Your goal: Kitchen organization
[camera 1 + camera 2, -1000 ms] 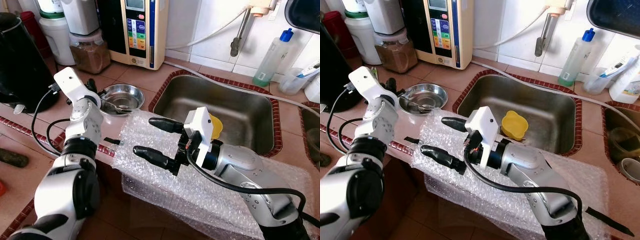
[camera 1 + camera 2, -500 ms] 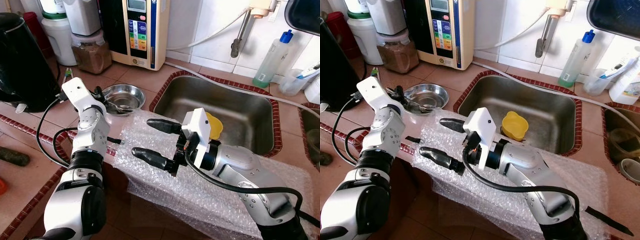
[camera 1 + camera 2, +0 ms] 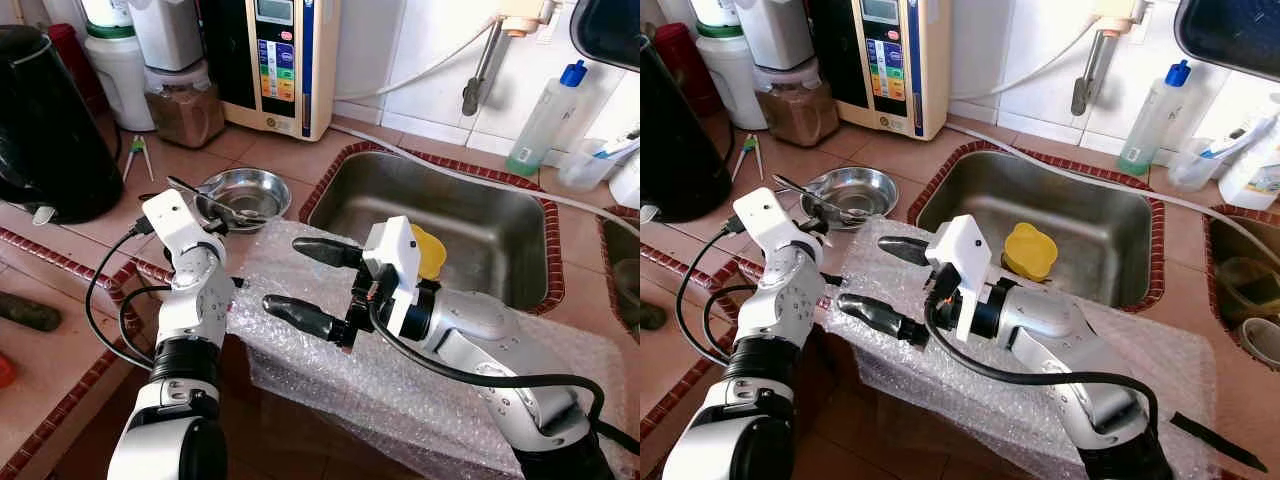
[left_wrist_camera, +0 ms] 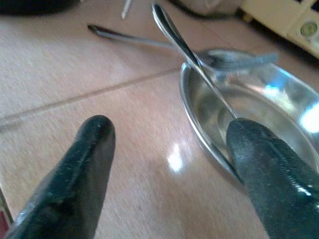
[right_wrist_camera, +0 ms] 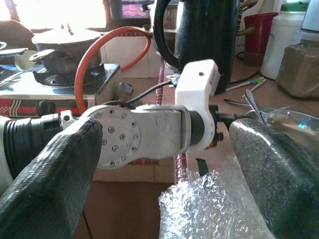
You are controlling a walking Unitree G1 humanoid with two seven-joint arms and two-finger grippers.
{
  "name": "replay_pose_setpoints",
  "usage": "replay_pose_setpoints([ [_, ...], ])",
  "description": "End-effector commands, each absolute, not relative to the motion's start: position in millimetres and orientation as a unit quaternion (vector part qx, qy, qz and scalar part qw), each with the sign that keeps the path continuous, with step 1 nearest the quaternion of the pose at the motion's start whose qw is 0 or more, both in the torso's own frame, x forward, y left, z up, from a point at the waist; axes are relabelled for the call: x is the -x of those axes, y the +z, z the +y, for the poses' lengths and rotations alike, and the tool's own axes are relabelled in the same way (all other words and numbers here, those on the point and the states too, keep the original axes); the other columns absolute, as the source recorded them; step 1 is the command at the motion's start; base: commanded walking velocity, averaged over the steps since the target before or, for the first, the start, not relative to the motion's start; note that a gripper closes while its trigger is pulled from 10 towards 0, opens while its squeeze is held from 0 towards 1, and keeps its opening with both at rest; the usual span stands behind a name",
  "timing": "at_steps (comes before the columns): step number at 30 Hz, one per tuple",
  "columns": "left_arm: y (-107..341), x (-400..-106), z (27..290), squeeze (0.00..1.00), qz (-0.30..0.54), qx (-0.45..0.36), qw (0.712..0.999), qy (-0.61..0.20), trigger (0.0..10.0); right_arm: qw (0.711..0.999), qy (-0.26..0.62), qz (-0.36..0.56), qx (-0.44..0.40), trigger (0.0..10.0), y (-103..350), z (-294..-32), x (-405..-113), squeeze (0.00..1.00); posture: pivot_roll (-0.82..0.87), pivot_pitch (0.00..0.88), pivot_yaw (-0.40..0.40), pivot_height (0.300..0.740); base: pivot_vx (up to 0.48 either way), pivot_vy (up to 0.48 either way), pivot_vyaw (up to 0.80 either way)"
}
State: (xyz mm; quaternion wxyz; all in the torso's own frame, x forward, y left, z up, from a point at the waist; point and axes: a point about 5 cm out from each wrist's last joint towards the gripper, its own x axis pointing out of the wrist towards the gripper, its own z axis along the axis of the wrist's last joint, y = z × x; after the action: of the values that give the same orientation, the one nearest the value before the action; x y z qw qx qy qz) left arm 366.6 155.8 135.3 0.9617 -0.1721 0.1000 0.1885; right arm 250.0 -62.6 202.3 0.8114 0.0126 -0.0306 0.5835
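A small steel bowl (image 3: 243,190) holding a spoon and a fork sits on the tiled counter left of the sink (image 3: 470,215). My left gripper (image 4: 169,129) is open and low over the counter, one finger at the bowl's rim (image 4: 209,144), with nothing between the fingers. A sheet of bubble wrap (image 3: 330,370) drapes over the counter's front edge. My right gripper (image 3: 283,274) hovers above it, wide open and empty, pointing toward my left arm (image 5: 149,129). A yellow cup (image 3: 1030,250) lies in the sink.
A black kettle (image 3: 45,120) stands at the far left. Behind the bowl are a jar of brown powder (image 3: 185,100) and a white water unit (image 3: 285,60). A blue-capped bottle (image 3: 545,115) and a tap (image 3: 480,60) stand behind the sink. Green-tipped sticks (image 3: 140,155) lie on the counter.
My left arm has drawn back toward the counter's front edge and to the right, uncovering the spoon and fork handles. The right gripper has hardly moved and stays open.
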Motion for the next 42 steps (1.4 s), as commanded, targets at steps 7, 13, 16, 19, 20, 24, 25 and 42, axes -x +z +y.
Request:
replay_pose_setpoints([
  [7,130.6,-365.6,141.5,0.0,0.13,0.172,0.963,0.163,10.0,0.808,0.588,-0.035,-0.005,10.0,204.5,-62.2,-250.2,0.0,-0.1,0.003,0.02,0.74,0.0,0.0,0.0],
  [13,128.6,-368.8,128.5,0.0,0.16,0.171,0.964,0.127,10.0,0.81,0.586,-0.035,-0.004,10.0,204.4,-63.1,-250.3,0.0,-0.1,0.003,0.023,0.74,0.0,0.0,0.0],
  [16,128.7,-370.9,124.4,0.0,0.171,0.164,0.966,0.109,10.0,0.81,0.585,-0.035,-0.004,10.0,204.3,-63.1,-250.4,0.0,-0.1,0.004,0.024,0.74,0.0,0.0,0.0],
  [19,130.4,-372.0,125.0,0.0,0.169,0.161,0.966,0.108,10.0,0.81,0.586,-0.035,-0.004,10.0,204.2,-62.9,-250.2,0.0,-0.1,0.004,0.024,0.74,0.0,0.0,0.0],
  [20,130.9,-372.3,125.0,0.0,0.169,0.16,0.966,0.108,10.0,0.81,0.585,-0.035,-0.004,10.0,204.2,-62.9,-250.2,0.0,-0.1,0.004,0.024,0.74,0.0,0.0,0.0],
  [24,135.2,-373.6,124.8,0.0,0.16,0.151,0.97,0.101,10.0,0.81,0.585,-0.035,-0.004,10.0,204.2,-62.9,-250.0,0.0,-0.1,0.005,0.024,0.74,0.0,0.0,0.0],
  [25,135.2,-373.6,124.8,0.0,0.16,0.151,0.97,0.101,10.0,0.81,0.585,-0.035,-0.004,10.0,204.2,-62.9,-250.0,0.0,-0.1,0.005,0.024,0.74,0.0,0.0,0.0],
  [42,142.5,-374.4,137.7,0.0,0.137,0.124,0.977,0.104,10.0,0.811,0.584,-0.035,-0.005,10.0,203.9,-63.7,-251.9,0.0,-0.09,0.003,0.02,0.74,0.0,0.0,0.0],
])
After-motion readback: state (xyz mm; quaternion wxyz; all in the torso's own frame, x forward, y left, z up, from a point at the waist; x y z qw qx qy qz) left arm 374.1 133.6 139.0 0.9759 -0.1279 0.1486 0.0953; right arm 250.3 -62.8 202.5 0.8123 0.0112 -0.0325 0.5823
